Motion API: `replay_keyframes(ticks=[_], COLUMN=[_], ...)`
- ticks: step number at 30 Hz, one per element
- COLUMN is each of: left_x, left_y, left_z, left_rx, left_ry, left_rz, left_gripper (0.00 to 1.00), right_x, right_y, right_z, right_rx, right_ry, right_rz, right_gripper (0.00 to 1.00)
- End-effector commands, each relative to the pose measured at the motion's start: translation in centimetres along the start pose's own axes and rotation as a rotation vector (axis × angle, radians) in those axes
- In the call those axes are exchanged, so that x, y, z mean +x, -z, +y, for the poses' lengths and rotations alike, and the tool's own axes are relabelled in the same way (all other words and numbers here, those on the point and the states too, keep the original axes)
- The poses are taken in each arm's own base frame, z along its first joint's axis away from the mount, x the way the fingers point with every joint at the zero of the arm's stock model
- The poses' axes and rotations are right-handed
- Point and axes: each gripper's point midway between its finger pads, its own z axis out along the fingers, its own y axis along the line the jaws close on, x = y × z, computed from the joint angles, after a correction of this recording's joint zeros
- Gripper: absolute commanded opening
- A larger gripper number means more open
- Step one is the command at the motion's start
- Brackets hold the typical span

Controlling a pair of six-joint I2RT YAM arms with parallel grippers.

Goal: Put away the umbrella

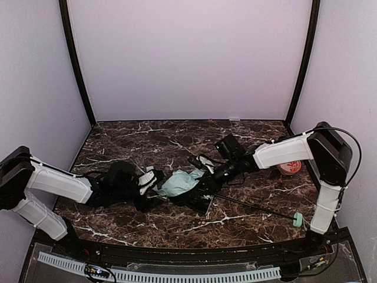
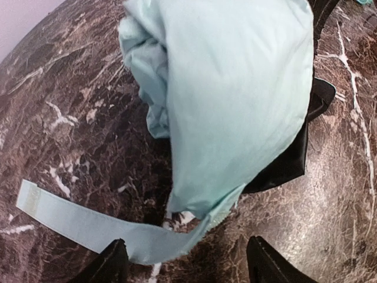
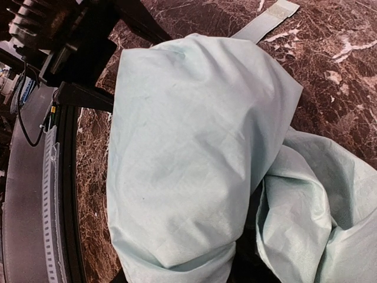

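The umbrella (image 1: 179, 183) lies crumpled in the middle of the surface (image 1: 147, 141). Its thin shaft (image 1: 253, 209) runs out to the handle (image 1: 298, 220) near the right arm's base. The left gripper (image 2: 185, 262) stands apart, with the strap (image 2: 76, 221) just beside one finger. The right gripper (image 1: 206, 177) is buried in fabric, so I cannot tell its grip.

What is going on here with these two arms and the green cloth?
Two robot arms are putting away an umbrella that lies on the table. The right gripper is pushed into its bunched fabric, which hides the fingers, so a grip cannot be confirmed. The left gripper is open, low over the table, with the strap just ahead of it. The shaft sticks out toward the handle. Nothing is wrapped yet.
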Motion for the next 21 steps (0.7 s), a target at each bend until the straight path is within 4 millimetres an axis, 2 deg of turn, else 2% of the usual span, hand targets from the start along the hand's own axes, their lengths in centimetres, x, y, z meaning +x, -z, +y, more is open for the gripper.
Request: replay_keyframes(ticks=[1, 3, 4, 5, 8, 14, 18, 20, 21], left_x=[-0.6, -0.5, -0.5, -0.7, -1.4, -2.7, -5.5, -6.9, -7.6], left_y=[-0.3, -0.4, -0.4, -0.4, -0.4, 0.4, 1.5, 1.7, 1.9], left_z=[-0.9, -1.6, -1.9, -2.3, -3.2, -5.3, -7.5, -9.4, -11.2], left_rx=[0.071, 0.109, 0.131, 0.153, 0.218, 0.349, 0.465, 0.509, 0.558], left_ry=[-0.007, -0.017, -0.023, -0.028, -0.032, -0.002, 0.013, -0.043, -0.090], left_rz=[-0.018, -0.020, -0.021, -0.022, -0.032, -0.076, -0.155, -0.196, -0.210], left_gripper=[0.63, 0.56, 0.50, 0.40, 0.00, 0.00, 0.00, 0.00, 0.00], right_x=[-2.1, -2.4, -2.5, -2.5, -2.7, -3.5, -4.4, -5.0, -5.6], right_y=[1.8, 2.1, 2.2, 2.2, 2.4, 3.9, 4.7, 5.1, 5.3], right_z=[0.2, 0.1, 0.1, 0.1, 0.0, -1.3, -2.4, -3.1, -3.5], right_rx=[0.026, 0.031, 0.031, 0.030, 0.040, 0.101, 0.166, 0.201, 0.215], right_ry=[0.056, 0.059, 0.060, 0.060, 0.060, 0.033, 0.029, 0.025, 0.028], right_rz=[-0.076, -0.088, -0.095, -0.096, -0.101, -0.170, -0.219, -0.241, -0.261], right_gripper=[0.00, 0.00, 0.00, 0.00, 0.00, 0.00, 0.00, 0.00, 0.00])
